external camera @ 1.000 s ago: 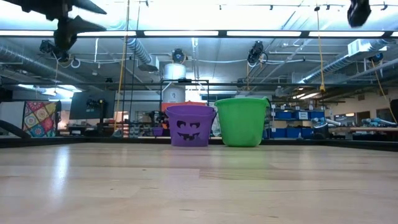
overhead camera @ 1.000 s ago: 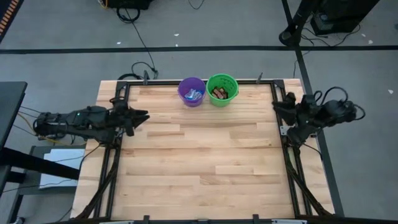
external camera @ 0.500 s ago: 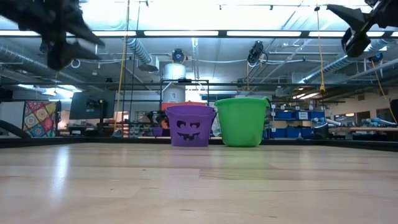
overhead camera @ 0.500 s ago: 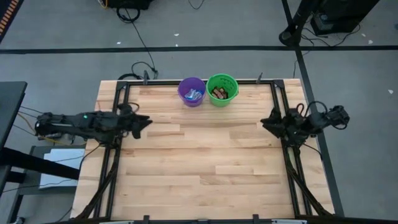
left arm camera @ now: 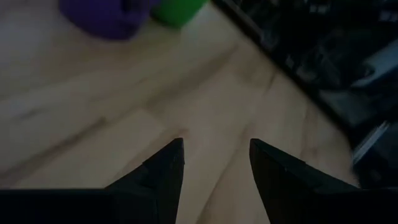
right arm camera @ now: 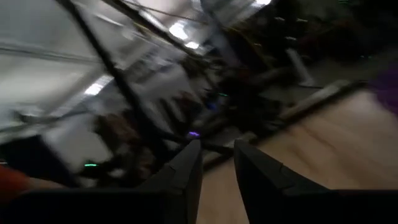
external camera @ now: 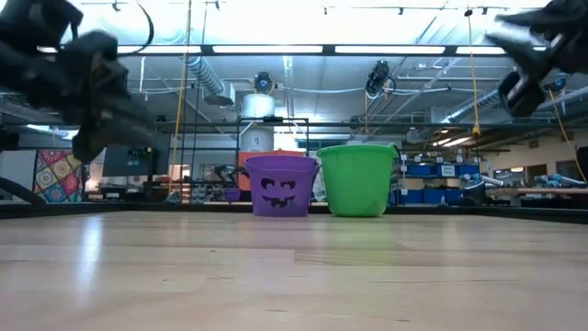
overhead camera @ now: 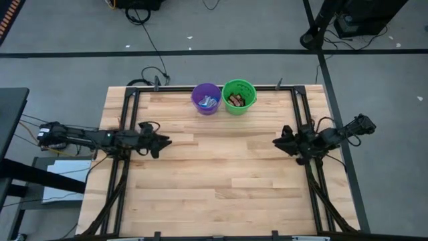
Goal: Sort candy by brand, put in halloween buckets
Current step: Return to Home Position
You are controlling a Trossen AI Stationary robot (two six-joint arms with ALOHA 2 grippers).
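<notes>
High view shows 2 buckets just beside each other at the far edge of the table [overhead camera: 214,187]. The purple bucket [overhead camera: 200,94] holds blue-and-white candy [overhead camera: 208,102]. The green bucket [overhead camera: 247,89] holds brown candy [overhead camera: 234,100]. Over the table's left side hangs the left gripper [overhead camera: 164,142], fingers about half open, holding nothing. Both buckets sit far ahead of its fingertips. Over the right side hangs the right gripper [overhead camera: 276,142], fingers a little apart, empty too.

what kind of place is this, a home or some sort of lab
Most likely a robotics lab or workshop: exposed ceiling ducts, long strip lights and blue bins show behind the wooden table.
</notes>
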